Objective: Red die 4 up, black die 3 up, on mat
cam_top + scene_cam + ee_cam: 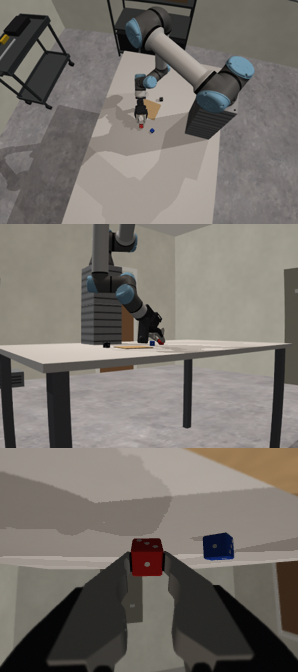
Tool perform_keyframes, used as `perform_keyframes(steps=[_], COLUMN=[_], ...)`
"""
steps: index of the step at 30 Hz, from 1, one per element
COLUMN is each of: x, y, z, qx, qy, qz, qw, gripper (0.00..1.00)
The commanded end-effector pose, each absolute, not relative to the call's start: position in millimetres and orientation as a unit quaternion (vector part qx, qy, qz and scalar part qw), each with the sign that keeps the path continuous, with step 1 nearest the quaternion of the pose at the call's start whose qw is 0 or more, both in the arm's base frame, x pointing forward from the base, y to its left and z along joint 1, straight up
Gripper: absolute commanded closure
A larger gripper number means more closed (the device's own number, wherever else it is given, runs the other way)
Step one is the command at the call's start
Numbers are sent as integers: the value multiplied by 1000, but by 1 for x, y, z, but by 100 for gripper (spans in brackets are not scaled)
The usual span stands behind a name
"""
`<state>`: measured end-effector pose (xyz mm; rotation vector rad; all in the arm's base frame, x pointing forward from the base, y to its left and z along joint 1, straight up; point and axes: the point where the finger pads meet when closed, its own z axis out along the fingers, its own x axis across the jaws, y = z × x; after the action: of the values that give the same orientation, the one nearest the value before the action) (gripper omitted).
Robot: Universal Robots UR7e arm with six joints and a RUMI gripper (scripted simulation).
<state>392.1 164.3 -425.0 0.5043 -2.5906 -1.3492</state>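
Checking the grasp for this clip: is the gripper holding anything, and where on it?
Yes. The gripper is shut on the red die, its two fingers pressing opposite side faces, with the die at the very fingertips.

The gripper (140, 120), clamped on the red die (141, 126), sits low over the table (167, 178), just off the mat's (153, 109) corner. The blue die (152, 130) stands near beside it. The black die (161, 98) lies beyond the mat's far edge. The pedestal (207, 123) blocks one side.
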Motion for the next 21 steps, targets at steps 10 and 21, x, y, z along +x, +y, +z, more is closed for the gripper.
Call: perform_keyframes(steps=[10, 21], x=[393, 393], y=[164, 164], z=[-432, -433], qx=[170, 170], qy=[-871, -871], qz=[-453, -453], qw=[88, 88], gripper=[94, 94])
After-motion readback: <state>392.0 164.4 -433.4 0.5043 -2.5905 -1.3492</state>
